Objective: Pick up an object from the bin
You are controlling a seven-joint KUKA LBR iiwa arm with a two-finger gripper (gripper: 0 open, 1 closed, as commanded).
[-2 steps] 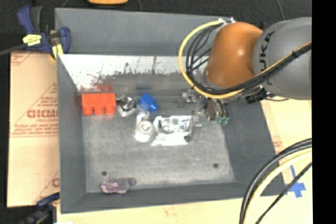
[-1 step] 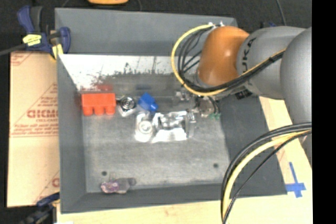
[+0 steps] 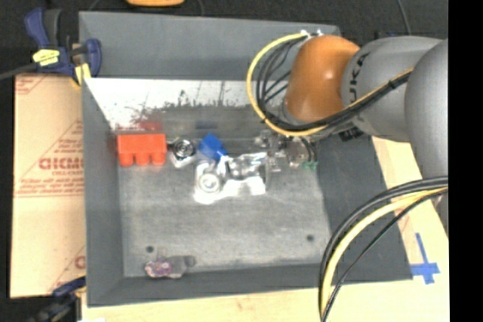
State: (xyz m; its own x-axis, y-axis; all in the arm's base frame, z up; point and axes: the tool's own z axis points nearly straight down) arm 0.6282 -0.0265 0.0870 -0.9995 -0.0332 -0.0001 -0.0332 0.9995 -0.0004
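Clutter of small parts sat just beside the gripper (image 3: 276, 156), on its side toward the view's left, about the middle of the grey metal bin (image 3: 226, 237). Whether the gripper was open or closed I could not tell from my screen. Its metal tip was low over the floor, under the arm's smooth orange cover (image 3: 317, 79) and a loop of yellow and black cables (image 3: 260, 87).

Nearest to it lay a glossy silver-and-white piece (image 3: 247, 164), irregular in outline; whether it touched the tip I could not tell. Beyond that was a white rounded piece (image 3: 207, 183) with a ring-like end. Above it in the view was a blue plastic block (image 3: 211, 147), angular and matt. Farther out on the same side sat a small shiny round metal thing (image 3: 181, 150). Past it was a red-orange plastic brick (image 3: 141, 149) with three rounded lobes along its lower edge, well apart from the gripper.

A dull purplish lump (image 3: 167, 266) lay alone by the bin's near wall, far off. A small green bit (image 3: 309, 164) showed just on the gripper's other side. The bin's floor looked scuffed and speckled, its back wall scratched dark.
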